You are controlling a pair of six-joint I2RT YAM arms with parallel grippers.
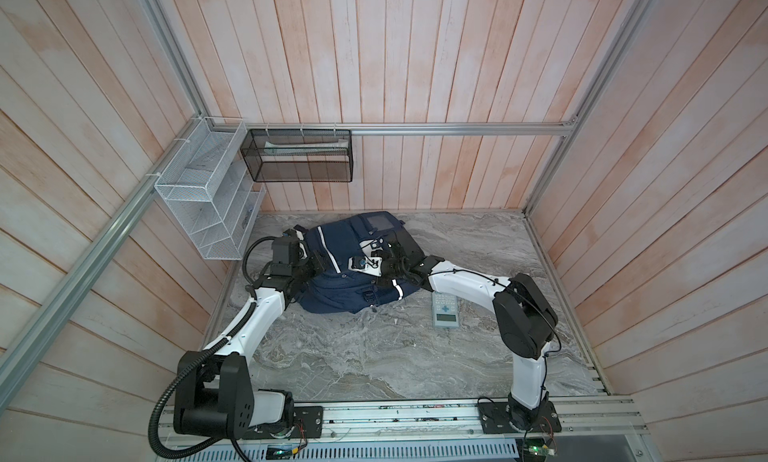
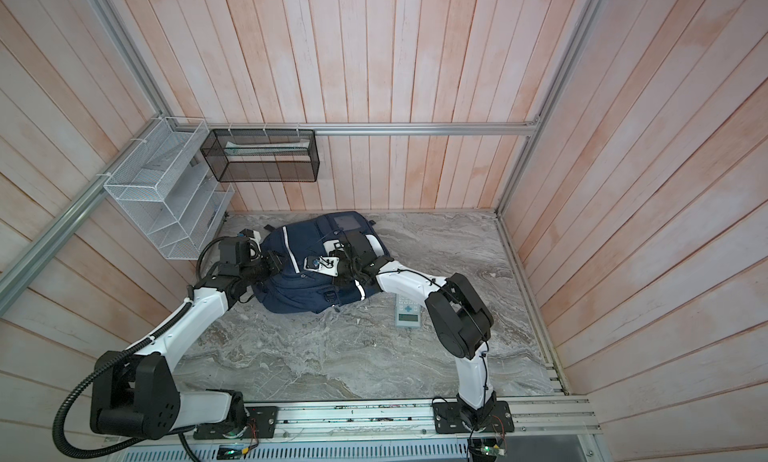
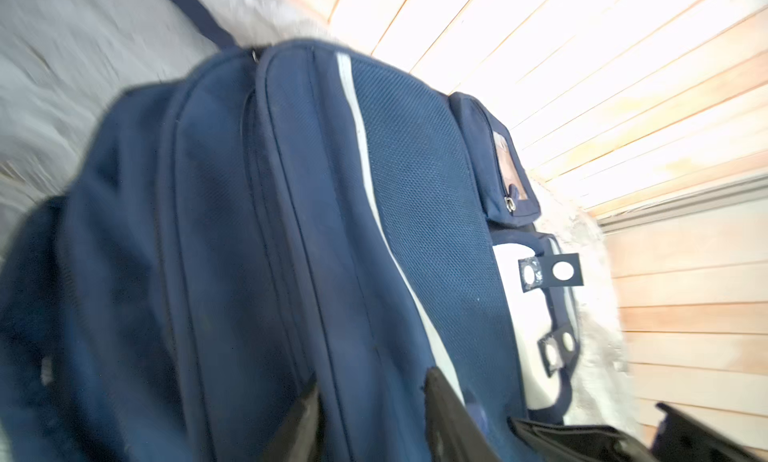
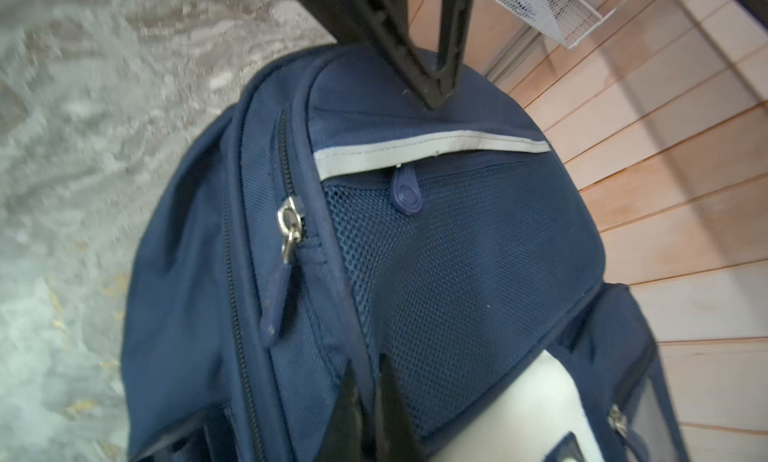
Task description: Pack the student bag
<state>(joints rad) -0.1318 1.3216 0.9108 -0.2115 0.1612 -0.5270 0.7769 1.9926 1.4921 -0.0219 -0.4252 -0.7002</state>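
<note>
A grey marble-patterned table (image 1: 374, 356) is sitting inside pale wooden plank walls (image 1: 457, 64). The student bag (image 1: 340, 289), navy with white stripes, is lying front side up towards the far side of the table, a little left of the middle. Two white and black robot arms are reaching in from the near edge and leaning over it: the left arm (image 1: 257, 314) is covering the bag's left side, the right arm (image 1: 465, 279) its right side. A white wire rack (image 1: 199, 198) is hanging on the left wall, and a black mesh basket (image 1: 299, 160) is hanging on the back wall just beside it. A grey calculator (image 1: 444, 314) is lying on the table just right of the bag, its far end hiding under the right arm. The left gripper (image 3: 372, 376) is holding its fingers spread, astride a padded ridge of the bag; whether they are squeezing it cannot be told. The right gripper (image 4: 366, 362) is pressing its fingers together, pinching a seam on the bag's front
</note>
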